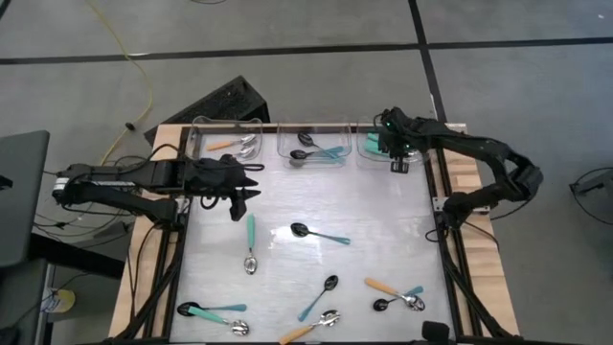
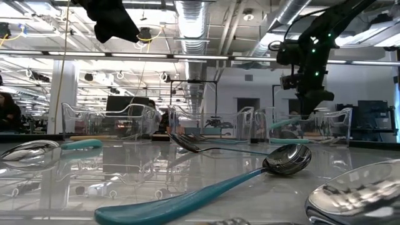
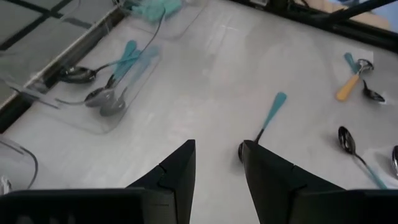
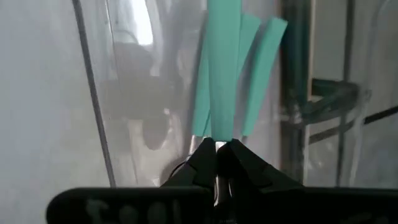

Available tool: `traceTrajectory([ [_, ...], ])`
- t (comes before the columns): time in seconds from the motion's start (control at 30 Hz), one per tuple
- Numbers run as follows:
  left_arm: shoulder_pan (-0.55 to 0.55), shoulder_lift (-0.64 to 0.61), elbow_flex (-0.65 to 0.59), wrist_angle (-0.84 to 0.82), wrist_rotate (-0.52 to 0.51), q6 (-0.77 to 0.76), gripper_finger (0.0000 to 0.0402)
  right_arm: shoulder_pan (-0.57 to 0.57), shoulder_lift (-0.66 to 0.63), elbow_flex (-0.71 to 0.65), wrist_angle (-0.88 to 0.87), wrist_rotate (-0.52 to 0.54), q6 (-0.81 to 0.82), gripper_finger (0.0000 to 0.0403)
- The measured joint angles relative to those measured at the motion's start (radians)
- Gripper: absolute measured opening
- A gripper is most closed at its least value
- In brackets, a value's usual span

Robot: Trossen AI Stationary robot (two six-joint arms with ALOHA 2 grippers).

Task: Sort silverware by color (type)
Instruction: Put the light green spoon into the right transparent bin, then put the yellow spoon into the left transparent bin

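Nearest the low camera we see a teal-handled spoon [image 2: 206,190] lying on the table [image 2: 156,165], shiny bowl [image 2: 287,159] up and away from us; more silver bowls sit at both edges (blurred).

High view: loose spoons are scattered over the table's near half, teal or orange slim handles, silver or black bowls. One teal spoon [image 1: 250,242] lies just in front of the left gripper [image 1: 247,191]. Three clear bins [image 1: 311,144] line the far edge, each holding a few spoons. The right gripper [image 1: 397,153] is over the right-hand bin [image 1: 367,146].

Left wrist view: we see the left fingers [image 3: 171,177] apart, nothing between them, above a black-bowled teal spoon [image 3: 266,119].

Right wrist view: right fingers are closed on the end of a teal handle [image 4: 222,68], inside the clear bin beside two other teal handles.

No readable writing or labels anywhere we can make out.
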Motion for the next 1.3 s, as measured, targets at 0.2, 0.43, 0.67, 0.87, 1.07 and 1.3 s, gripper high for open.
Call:
traceTrajectory([
  [0.2, 0.000, 0.001, 0.000, -0.005, 0.001, -0.010, 0.0116, -0.001, 0.023, 0.000, -0.013, 0.027, 0.086, 0.0078],
  [0.43, 0.000, 0.000, 0.000, -0.009, 0.001, 0.055, 0.0116, 0.020, -0.069, 0.001, -0.050, 0.060, 0.153, 0.0187],
  [0.67, 0.027, 0.000, 0.000, -0.011, 0.002, 0.174, 0.0116, 0.115, -0.188, 0.082, -0.277, -0.107, 0.516, 0.0253],
  [0.87, 0.081, 0.000, 0.000, -0.011, 0.037, 0.307, 0.0116, 0.367, -0.282, 0.067, -0.304, -0.439, 0.962, 0.0255],
  [1.07, 0.135, 0.000, 0.000, -0.010, 0.125, 0.424, 0.0116, 0.852, -0.287, 0.006, -0.251, -0.341, 1.374, 0.0255],
  [1.3, 0.170, 0.000, 0.000, 0.028, 0.225, 0.490, 0.0116, 1.342, -0.167, 0.004, -0.057, -0.181, 1.986, 0.0255],
])
